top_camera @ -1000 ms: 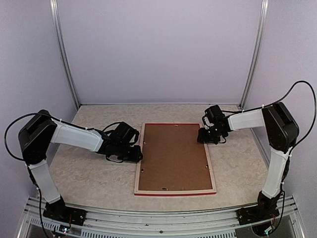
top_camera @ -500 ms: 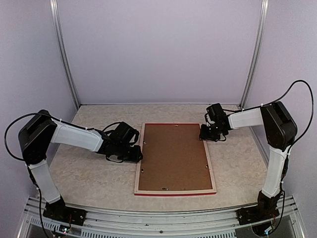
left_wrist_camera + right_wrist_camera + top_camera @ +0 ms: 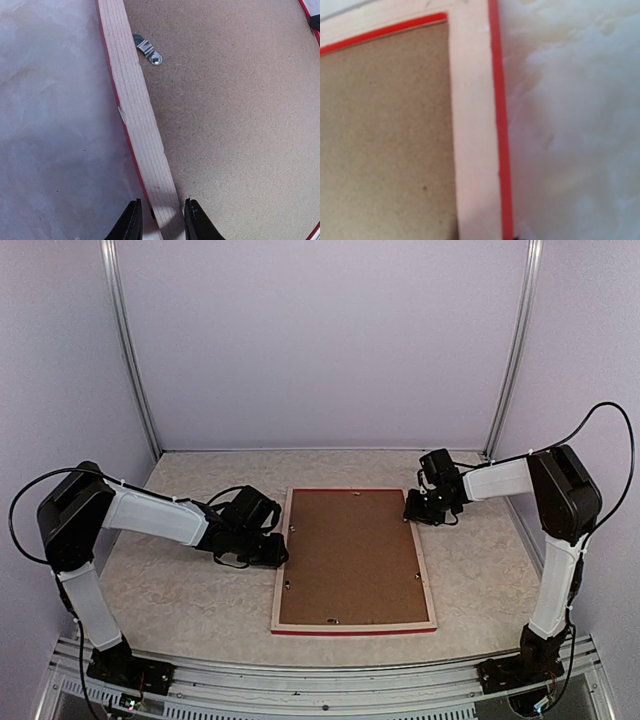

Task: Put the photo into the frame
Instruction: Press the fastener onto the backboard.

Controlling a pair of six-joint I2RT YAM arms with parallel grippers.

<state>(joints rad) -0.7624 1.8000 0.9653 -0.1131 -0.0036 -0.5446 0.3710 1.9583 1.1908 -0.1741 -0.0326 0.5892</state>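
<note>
pale marbled table (image 3: 180, 600), one thing lying on it mid-picture in the top view: the frame (image 3: 355, 627), flat and face down, brown backing board (image 3: 350, 555) uppermost.

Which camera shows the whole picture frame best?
The top external view: the frame lies back-up with all four edges visible. The left wrist view shows only one pale wooden rail pinched in the left gripper, plus a metal clip. The right wrist view shows just one blurry corner.

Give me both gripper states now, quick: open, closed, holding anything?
Left gripper: closed on the frame, fingers either side of its left rail.
Right gripper: at the frame's far right corner; partly open.
</note>
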